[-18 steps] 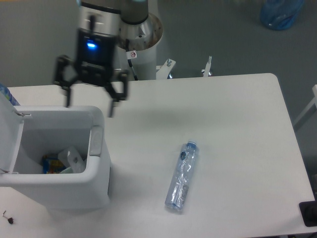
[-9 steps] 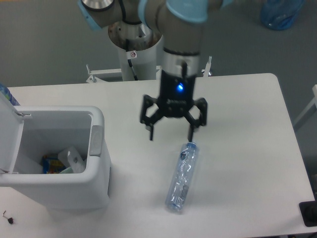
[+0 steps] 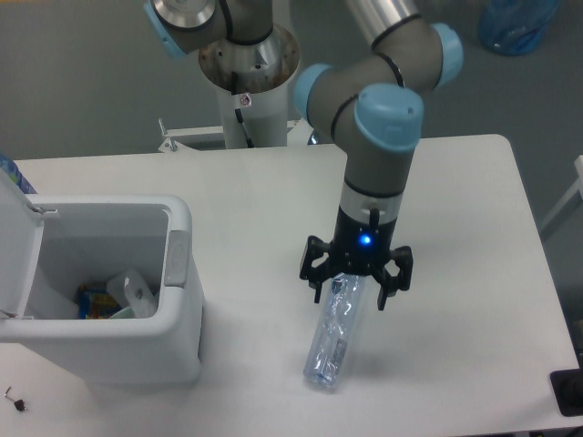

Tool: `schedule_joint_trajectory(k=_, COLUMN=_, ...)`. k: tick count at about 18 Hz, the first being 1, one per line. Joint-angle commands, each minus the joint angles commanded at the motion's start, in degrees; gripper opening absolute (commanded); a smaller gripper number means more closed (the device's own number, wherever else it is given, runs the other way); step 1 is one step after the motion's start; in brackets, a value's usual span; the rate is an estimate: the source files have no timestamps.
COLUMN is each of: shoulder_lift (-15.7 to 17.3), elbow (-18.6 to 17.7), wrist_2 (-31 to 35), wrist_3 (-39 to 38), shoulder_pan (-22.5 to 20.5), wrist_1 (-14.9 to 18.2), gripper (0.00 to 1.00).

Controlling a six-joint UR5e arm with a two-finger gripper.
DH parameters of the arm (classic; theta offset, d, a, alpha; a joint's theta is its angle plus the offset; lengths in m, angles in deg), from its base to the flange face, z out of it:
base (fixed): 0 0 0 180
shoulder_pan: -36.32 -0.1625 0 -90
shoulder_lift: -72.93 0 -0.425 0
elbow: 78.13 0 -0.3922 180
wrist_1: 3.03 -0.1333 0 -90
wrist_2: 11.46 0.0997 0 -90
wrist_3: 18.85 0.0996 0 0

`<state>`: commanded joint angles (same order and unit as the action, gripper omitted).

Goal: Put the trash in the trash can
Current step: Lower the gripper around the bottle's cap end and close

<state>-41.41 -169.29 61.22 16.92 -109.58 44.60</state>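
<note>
The gripper (image 3: 350,293) hangs tilted over the cap end of the bottle (image 3: 334,331), its fingers (image 3: 315,275) spread apart with the bottle's top between them; whether they touch the plastic cannot be told. The bottle lies flat on the table (image 3: 455,200), nearly square to the table's long edge, its cap end under the gripper and its base pointing toward the near edge. It sits well to the right of the bin (image 3: 109,291).

Between bottle and bin is a bare strip of tabletop. Right of the bottle the top runs bare to the right edge. The base of the bottle lies near the front edge.

The bin stands at the table's left end, its front wall close to the near edge. Its lid (image 3: 16,246) is swung up on the left side and a grey tab (image 3: 176,257) sits on the right rim. Inside, at the bottom, lies a crumpled white wrapper (image 3: 133,291) among other litter, including something blue and yellow (image 3: 89,300).
</note>
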Motion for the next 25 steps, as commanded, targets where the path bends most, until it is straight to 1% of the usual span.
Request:
schedule_joint_trajectory(k=6, shoulder_lift=-4.9, elbow=0.8, wrist_2=0.5, wrist_3=0.0, shoulder_pan=1.9, wrist_1=-0.5, gripper=1.00)
schedule_joint_trajectory(k=10, shoulder_lift=-8.0, elbow=2.1, wrist_2=5.3, wrist_3=0.1, shoulder_pan=4.4, wrist_1=-0.5, gripper=1.00)
schedule_joint_trajectory(k=14, shoulder_lift=-9.1, elbow=2.3, wrist_2=6.9, wrist_3=-0.1, shoulder_pan=5.5, wrist_1=-0.5, gripper=1.00)
schedule_joint_trajectory(k=16, shoulder_lift=-10.0, elbow=2.4, wrist_2=9.1, wrist_3=-0.2, shoulder_pan=6.1, wrist_1=-0.5, gripper=1.00)
schedule_joint_trajectory(k=18, shoulder_lift=-11.3, elbow=3.3, wrist_2=11.2, wrist_3=-0.3, shoulder_pan=7.0, wrist_1=-1.3, gripper=1.00)
schedule_joint_trajectory(k=23, shoulder_lift=-12.4, elbow=3.9, wrist_2=11.6, wrist_3=-0.1, shoulder_pan=7.2, wrist_1=-1.7, gripper=1.00)
schedule_joint_trajectory(k=25, shoulder_lift=-12.6, elbow=3.7, wrist_2=11.6, wrist_3=-0.2, shoulder_pan=7.4, wrist_1=-2.5, gripper=1.00)
